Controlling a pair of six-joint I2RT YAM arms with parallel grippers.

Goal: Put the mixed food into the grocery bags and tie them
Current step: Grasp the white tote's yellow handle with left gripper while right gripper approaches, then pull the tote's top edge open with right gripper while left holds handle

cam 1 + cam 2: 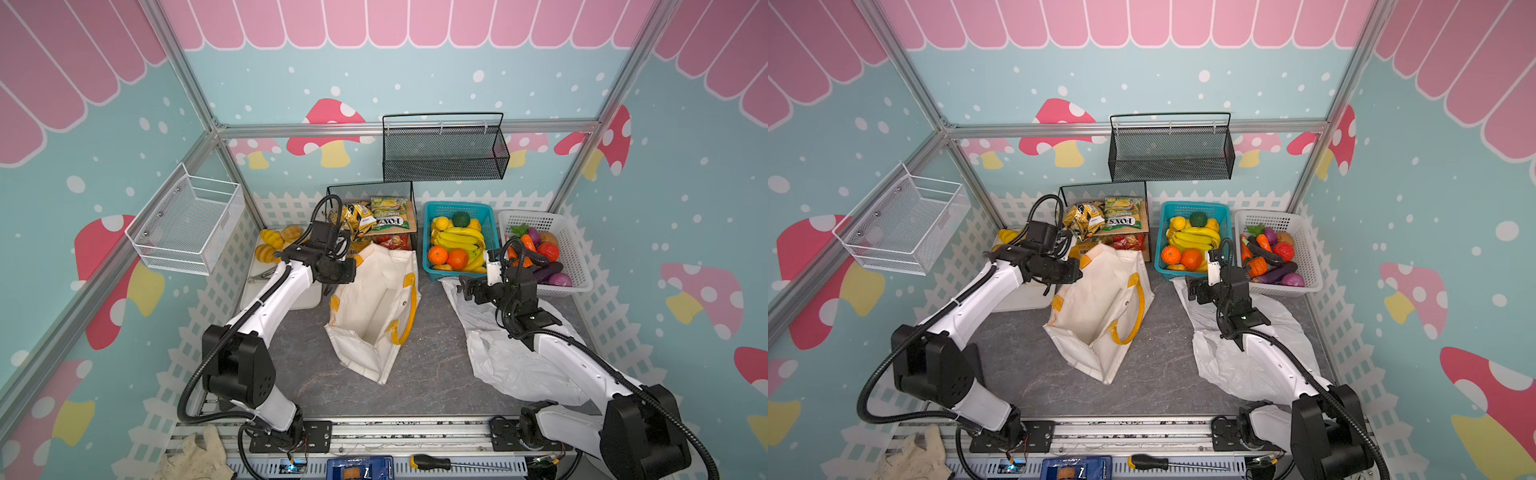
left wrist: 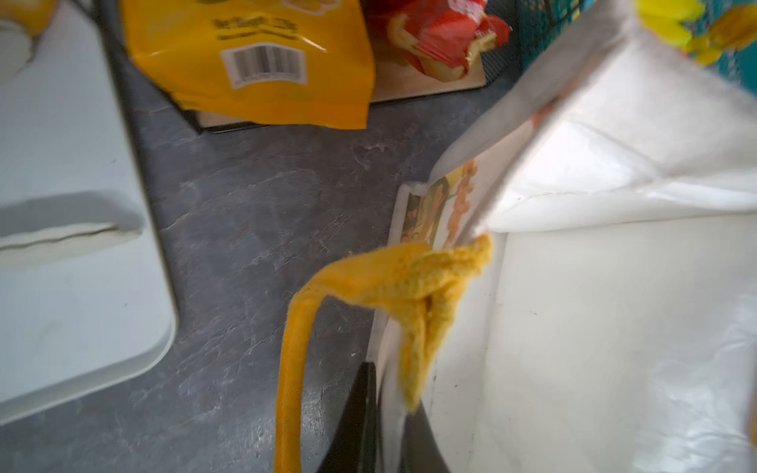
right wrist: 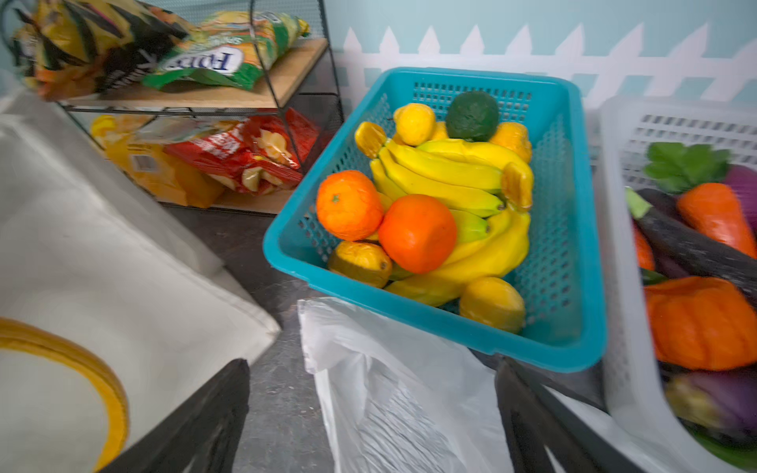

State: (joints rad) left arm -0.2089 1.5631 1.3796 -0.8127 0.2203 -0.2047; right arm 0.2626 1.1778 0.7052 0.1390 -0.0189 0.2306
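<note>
Left end effector (image 2: 389, 393) clamped on tote (image 1: 374, 299) rim, right end effector (image 3: 370, 364) wide apart over plastic bag (image 1: 498, 357) edge, bare tabletop (image 1: 436, 340) between

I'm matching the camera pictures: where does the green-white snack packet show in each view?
Both top views: green-white snack packet on the upper wooden shelf, behind the canvas tote.
Left wrist: not in it.
Right wrist: on that shelf, beside the gold-black packet.
Shared landmark: the tote, in every view.

Both top views: high up front, steep down, whole worktop (image 1: 432, 365) centre frame, near-identical. Left wrist: very close on canvas tote (image 2: 594, 327) rim. Right wrist: low, close, facing teal basket (image 3: 573, 245); shares canvas tote and snack rack (image 3: 286, 88) with left wrist.
</note>
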